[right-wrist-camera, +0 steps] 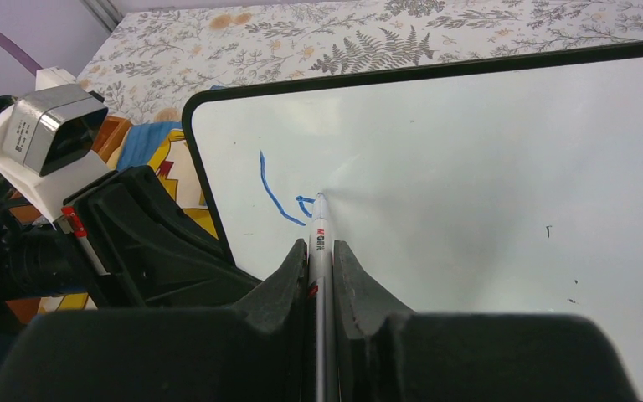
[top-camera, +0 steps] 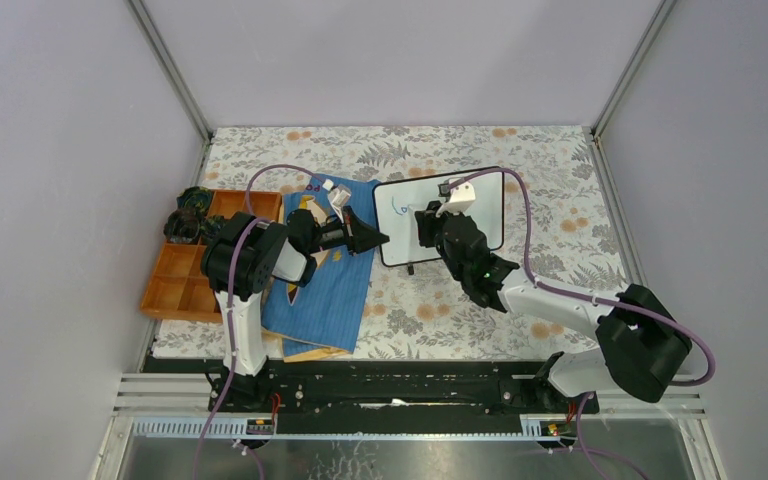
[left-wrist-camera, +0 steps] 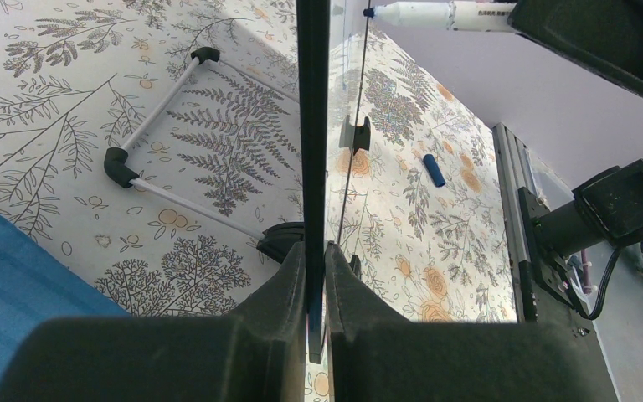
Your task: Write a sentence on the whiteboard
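The table [top-camera: 440, 310] is printed with flowers and ferns and is enclosed by plain lilac walls [top-camera: 380, 60]. At the left, a ribbed blue cloth [top-camera: 325, 290] is laid beside a compartmented wooden tray [top-camera: 175, 290]. The left gripper [left-wrist-camera: 316, 268] is clamped on the black frame edge of the whiteboard [right-wrist-camera: 469, 167], which is positioned at mid-table. The right gripper [right-wrist-camera: 321, 251] is clenched on a white marker [right-wrist-camera: 319, 230], its tip touching the glossy board. Only the first blue strokes of the sentence [right-wrist-camera: 270, 194] are written; the tray contents cannot be made out.
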Motion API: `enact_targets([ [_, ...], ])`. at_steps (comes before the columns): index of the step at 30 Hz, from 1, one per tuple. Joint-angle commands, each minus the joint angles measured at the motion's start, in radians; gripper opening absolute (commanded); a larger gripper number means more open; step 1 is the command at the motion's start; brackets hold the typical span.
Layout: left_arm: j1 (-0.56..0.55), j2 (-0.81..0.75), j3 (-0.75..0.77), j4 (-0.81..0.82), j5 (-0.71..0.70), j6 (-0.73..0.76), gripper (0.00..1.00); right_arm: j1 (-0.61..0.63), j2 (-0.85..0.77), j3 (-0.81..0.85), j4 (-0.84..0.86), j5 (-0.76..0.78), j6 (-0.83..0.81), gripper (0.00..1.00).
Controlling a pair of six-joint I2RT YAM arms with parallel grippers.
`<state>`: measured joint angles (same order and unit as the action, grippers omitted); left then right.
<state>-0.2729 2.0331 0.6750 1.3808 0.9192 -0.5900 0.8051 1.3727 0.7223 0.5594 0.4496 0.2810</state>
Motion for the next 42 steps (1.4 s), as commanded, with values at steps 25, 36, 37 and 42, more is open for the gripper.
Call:
enact_targets([
  [25, 0.01, 0.029, -0.012, -0.101, -0.014, 0.063, 0.0, -0.006, 0.005, 0.001, 0.021, 0.036, 0.01, 0.0],
  [36, 0.008, 0.029, -0.011, -0.1, -0.014, 0.064, 0.0, -0.006, -0.021, -0.04, 0.014, 0.042, 0.021, 0.0],
  [37, 0.008, 0.027, -0.012, -0.1, -0.014, 0.064, 0.0, -0.006, -0.021, -0.04, 0.014, 0.043, 0.021, 0.0],
  [42, 0.007, 0.026, -0.014, -0.1, -0.014, 0.066, 0.0, -0.007, -0.018, -0.022, 0.013, 0.054, 0.011, 0.0],
])
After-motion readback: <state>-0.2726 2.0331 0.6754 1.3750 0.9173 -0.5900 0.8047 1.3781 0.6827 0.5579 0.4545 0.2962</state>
